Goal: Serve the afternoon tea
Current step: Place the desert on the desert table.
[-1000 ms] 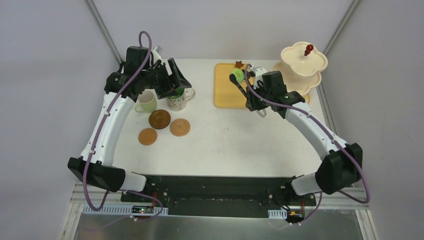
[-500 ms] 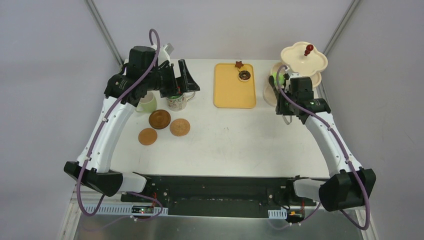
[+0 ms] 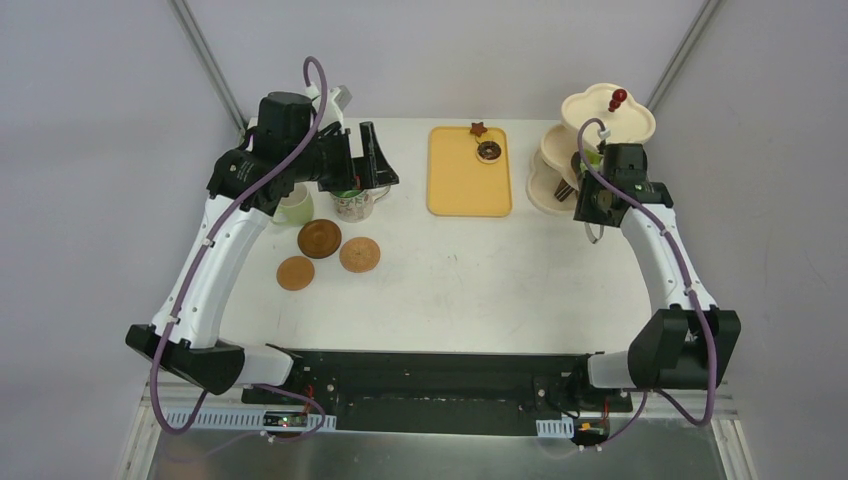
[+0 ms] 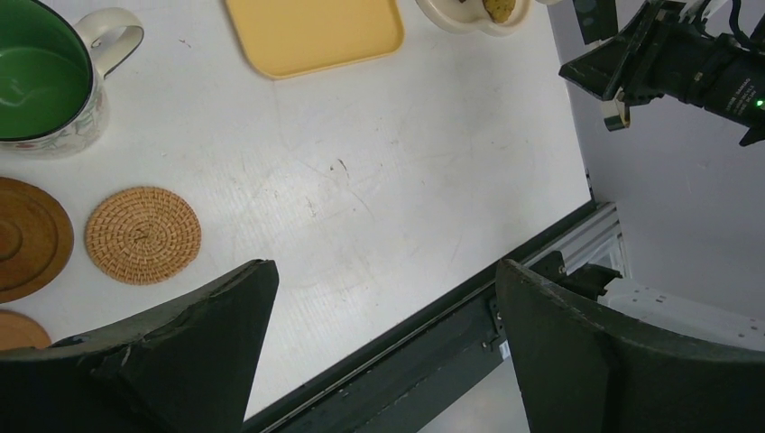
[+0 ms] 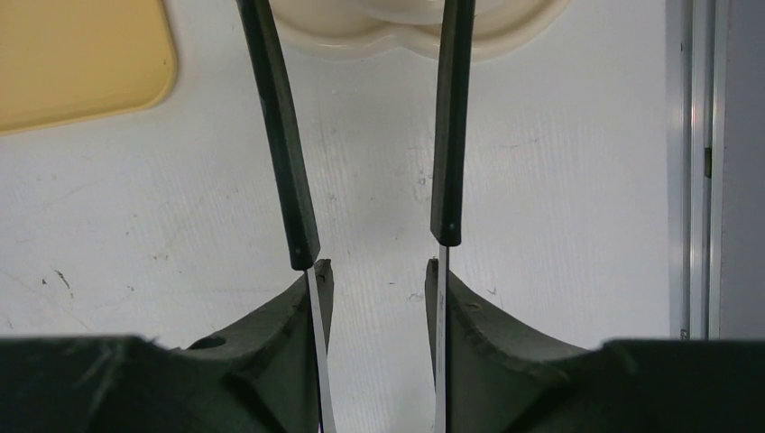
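Note:
My left gripper (image 3: 372, 160) hangs open and empty above the green-lined patterned mug (image 3: 352, 204) (image 4: 36, 81); its fingers (image 4: 207, 343) stand far apart. The cream mug (image 3: 293, 207) stands just left of the patterned one. Three brown coasters (image 3: 319, 238) (image 3: 359, 254) (image 3: 295, 272) lie in front of the mugs. My right gripper (image 5: 379, 271) (image 3: 592, 185) is shut on the black tongs (image 5: 281, 144) (image 3: 567, 187), which reach over the middle tier of the cream stand (image 3: 607, 122) (image 5: 406, 36). The tongs' tips are cut off in the right wrist view.
A yellow tray (image 3: 455, 185) at the back centre holds a star pastry (image 3: 479, 128) and a donut (image 3: 489, 150). The stand's red knob (image 3: 618, 98) sticks up. The table's right edge (image 5: 690, 180) runs close beside the right gripper.
The left gripper opened wide and rose off the patterned mug. The right arm swung right, carrying the tongs with a green pastry from the tray to the stand.

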`<action>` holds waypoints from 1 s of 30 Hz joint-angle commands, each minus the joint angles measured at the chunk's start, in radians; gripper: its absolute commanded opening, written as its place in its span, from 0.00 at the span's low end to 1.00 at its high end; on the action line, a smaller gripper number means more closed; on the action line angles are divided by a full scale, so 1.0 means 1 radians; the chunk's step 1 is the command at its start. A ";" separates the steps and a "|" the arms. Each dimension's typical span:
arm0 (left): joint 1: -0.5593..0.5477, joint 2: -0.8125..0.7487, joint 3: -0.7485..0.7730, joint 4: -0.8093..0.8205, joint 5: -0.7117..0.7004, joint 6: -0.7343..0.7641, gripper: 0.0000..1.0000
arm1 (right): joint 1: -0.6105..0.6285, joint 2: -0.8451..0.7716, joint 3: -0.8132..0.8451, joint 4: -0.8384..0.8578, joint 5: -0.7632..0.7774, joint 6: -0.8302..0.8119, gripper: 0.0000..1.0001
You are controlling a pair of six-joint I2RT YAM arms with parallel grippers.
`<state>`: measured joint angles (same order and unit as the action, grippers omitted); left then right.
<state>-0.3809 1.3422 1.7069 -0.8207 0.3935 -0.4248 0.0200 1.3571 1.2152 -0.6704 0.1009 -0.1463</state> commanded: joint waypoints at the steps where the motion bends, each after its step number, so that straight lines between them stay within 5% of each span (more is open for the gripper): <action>1: -0.013 -0.041 0.040 -0.017 -0.031 0.051 0.95 | -0.017 0.037 0.073 0.003 0.016 0.014 0.25; 13: -0.013 -0.037 0.051 -0.020 -0.042 0.061 0.97 | -0.017 0.112 0.127 0.020 0.077 0.003 0.42; 30: -0.013 -0.037 0.052 -0.024 -0.048 0.066 0.99 | -0.016 0.125 0.125 0.030 0.081 -0.007 0.50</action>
<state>-0.3866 1.3293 1.7329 -0.8516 0.3561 -0.3775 0.0078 1.4975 1.3022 -0.6636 0.1612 -0.1463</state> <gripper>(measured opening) 0.983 0.503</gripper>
